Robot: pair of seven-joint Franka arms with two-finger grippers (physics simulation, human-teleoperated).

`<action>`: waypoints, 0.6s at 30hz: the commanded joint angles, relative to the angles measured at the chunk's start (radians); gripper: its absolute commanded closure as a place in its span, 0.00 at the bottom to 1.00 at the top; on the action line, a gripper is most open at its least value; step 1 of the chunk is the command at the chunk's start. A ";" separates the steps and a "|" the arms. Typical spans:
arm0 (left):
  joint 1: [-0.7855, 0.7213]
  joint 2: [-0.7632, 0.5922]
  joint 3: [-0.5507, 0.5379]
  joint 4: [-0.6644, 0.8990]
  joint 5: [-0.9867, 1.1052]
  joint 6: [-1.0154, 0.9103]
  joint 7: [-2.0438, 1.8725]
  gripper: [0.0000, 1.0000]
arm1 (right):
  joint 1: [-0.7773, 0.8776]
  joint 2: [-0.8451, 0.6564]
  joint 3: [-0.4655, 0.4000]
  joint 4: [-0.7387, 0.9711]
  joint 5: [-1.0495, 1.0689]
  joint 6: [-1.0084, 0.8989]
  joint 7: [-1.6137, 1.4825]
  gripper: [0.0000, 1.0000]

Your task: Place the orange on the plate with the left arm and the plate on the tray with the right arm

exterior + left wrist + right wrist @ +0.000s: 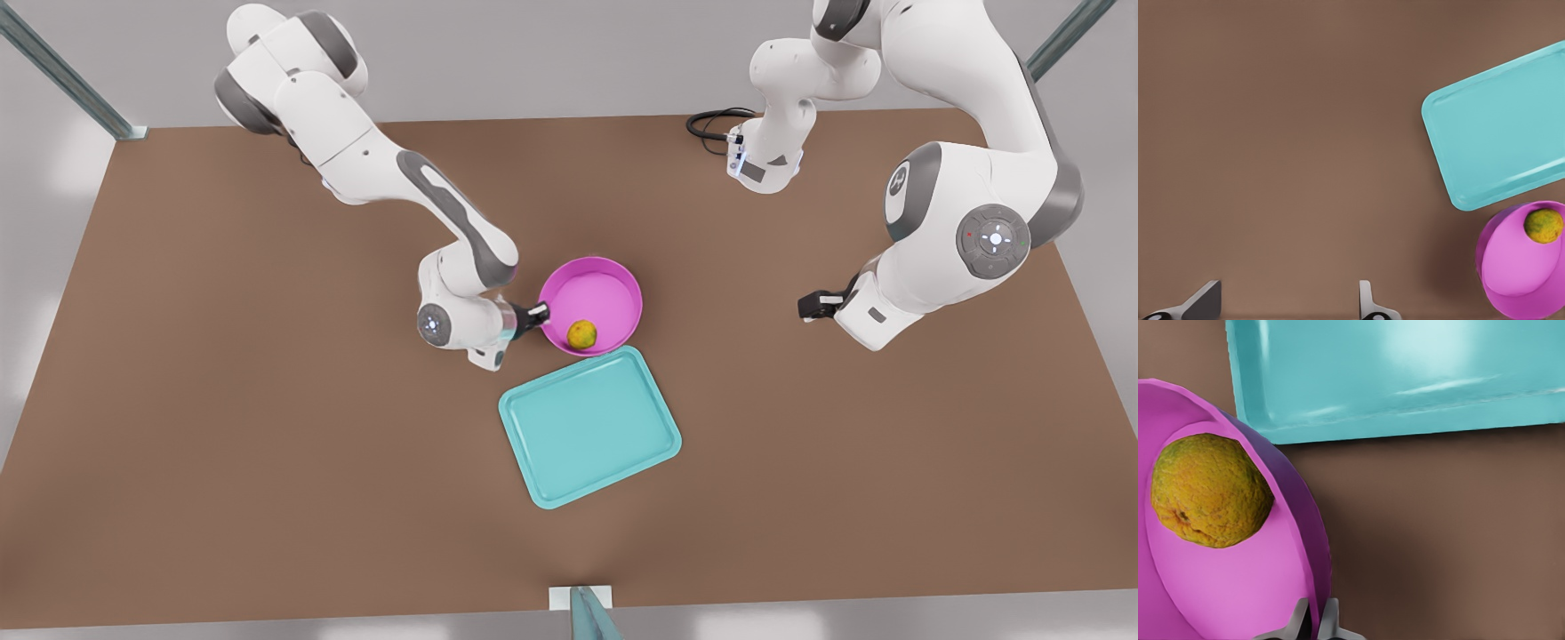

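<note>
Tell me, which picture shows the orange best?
The right wrist view: the orange looms close, bumpy skin plain, lying in the pink plate. The front view shows it small near the plate's rim by the tray; the left wrist view shows it far off.

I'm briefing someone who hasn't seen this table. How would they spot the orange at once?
On the brown table, find the teal tray near the middle; touching its far edge is a pink plate, its rim pinched by the right gripper. The orange lies inside that plate, the only small, bumpy, yellow-orange ball there.
</note>
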 commanded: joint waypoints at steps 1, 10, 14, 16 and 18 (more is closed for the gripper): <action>0.000 0.000 0.000 0.000 0.001 0.000 0.011 0.00 | -0.023 0.011 -0.003 0.049 0.000 -0.015 0.016 0.79; 0.000 0.006 0.000 0.000 0.001 0.000 0.011 0.00 | 0.020 0.369 -0.086 0.531 0.051 0.084 0.017 0.79; 0.000 0.001 0.000 0.000 0.001 -0.001 0.009 0.00 | 0.019 0.399 -0.116 0.549 0.046 0.100 0.008 0.79; 0.000 0.001 0.000 0.000 0.001 -0.001 0.009 0.00 | 0.019 0.404 -0.125 0.549 0.044 0.110 0.005 0.79; 0.000 0.001 0.000 0.000 0.001 -0.001 0.011 0.00 | 0.020 0.402 -0.125 0.539 0.051 0.148 0.007 0.00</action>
